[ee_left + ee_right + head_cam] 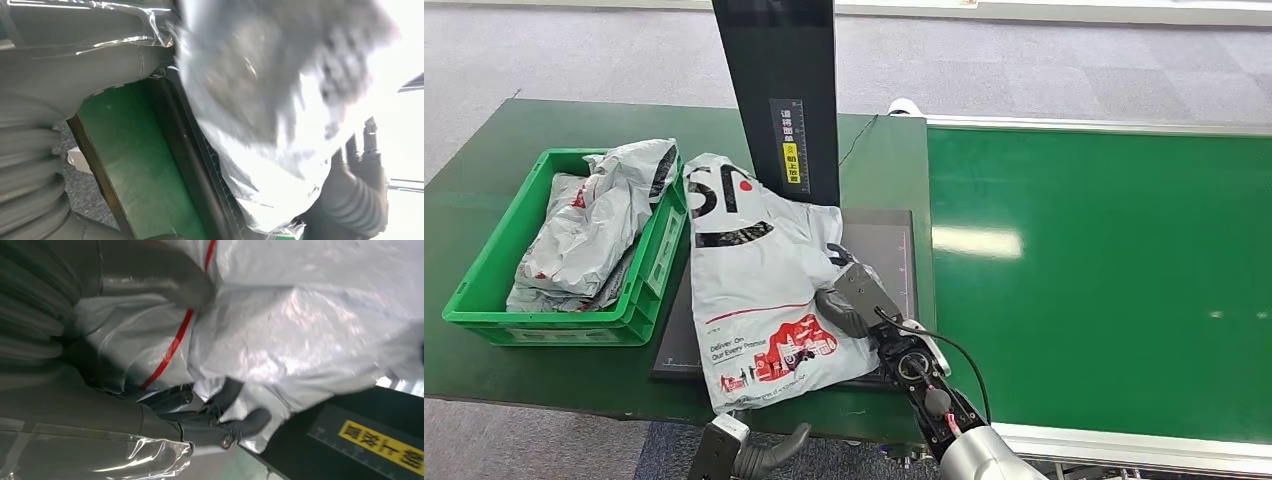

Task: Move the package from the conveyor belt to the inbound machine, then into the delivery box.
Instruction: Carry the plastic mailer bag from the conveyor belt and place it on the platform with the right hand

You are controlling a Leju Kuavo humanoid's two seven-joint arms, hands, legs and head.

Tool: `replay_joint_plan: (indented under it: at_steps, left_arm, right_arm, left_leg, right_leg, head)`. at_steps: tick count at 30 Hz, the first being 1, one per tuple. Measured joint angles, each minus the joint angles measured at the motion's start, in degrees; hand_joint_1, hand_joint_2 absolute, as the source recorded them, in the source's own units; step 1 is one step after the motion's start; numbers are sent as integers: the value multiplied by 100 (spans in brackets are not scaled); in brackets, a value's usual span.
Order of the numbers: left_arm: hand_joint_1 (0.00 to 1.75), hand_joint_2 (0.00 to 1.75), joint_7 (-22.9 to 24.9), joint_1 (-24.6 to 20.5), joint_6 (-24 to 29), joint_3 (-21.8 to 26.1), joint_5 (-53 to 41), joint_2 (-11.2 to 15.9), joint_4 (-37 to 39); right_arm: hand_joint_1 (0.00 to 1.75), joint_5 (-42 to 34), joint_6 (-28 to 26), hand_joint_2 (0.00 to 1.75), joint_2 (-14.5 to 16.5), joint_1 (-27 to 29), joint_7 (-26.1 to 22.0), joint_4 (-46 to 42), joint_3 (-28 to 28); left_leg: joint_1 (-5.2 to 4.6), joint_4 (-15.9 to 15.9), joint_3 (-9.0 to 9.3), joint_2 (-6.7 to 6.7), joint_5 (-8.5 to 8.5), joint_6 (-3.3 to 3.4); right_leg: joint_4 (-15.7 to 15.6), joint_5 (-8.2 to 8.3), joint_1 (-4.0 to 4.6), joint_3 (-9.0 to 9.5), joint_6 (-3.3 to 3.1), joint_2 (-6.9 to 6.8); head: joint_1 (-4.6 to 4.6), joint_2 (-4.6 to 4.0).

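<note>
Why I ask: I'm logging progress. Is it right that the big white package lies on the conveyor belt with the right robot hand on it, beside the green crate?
Not quite. The package lies on the inbound machine's dark platform, not the conveyor belt, as the head view shows. The right robot hand is on it, beside the green crate.

The right hand point(856, 300) grips the grey plastic mailer package point(759, 290), with dark fingers point(235, 427) curled under it. The left hand point(749, 452) rests low, below the table edge.

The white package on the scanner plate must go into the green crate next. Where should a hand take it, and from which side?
Grip the white package at its near right edge, where the right hand already grips it. That floppy edge overhangs the dark plate; the crate and post block other sides.
</note>
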Motion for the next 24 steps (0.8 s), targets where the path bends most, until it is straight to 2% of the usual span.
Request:
replay_joint_plan:
  at_steps: [6, 9, 13, 18, 24]
  left_arm:
    - [0, 175, 41, 55, 324, 91, -68, -9, -94]
    - [0, 175, 82, 116, 606, 287, -91, -31, -223]
    - [0, 175, 83, 263, 928, 590, -222, -64, -450]
    - [0, 175, 83, 476, 1238, 1007, -559, -134, -807]
    - [0, 175, 79, 686, 1527, 1580, -1083, -264, -1311]
  right_arm:
    - [0, -81, -164, 175, 62, 12, -372, -18, -45]
    - [0, -190, -399, 175, 68, 218, -703, -315, -140]
    - [0, -263, -578, 175, 77, 851, -917, -1313, -208]
    - [0, -284, -727, 175, 57, 1694, -830, -2598, -177]
    - [0, -283, -916, 175, -12, 2484, -769, -3602, -148]
  left_leg:
    - [0, 0, 0, -2, 0, 0]
    - [1, 0, 0, -3, 0, -1]
    - [1, 0, -1, -2, -4, -4]
    - [1, -1, -6, -1, -6, -6]
    - [1, -1, -6, -1, -6, -6]
  right_leg:
    - [0, 0, 0, 0, 0, 0]
    - [0, -1, 0, -1, -1, 0]
    - [0, -5, 1, -3, -5, 0]
    - [0, -9, 1, -9, -6, 0]
    - [-1, -9, 1, -8, -6, 0]
  head:
    - [0, 0]
    - [1, 0]
    - [0, 0]
    - [1, 0]
    - [1, 0]
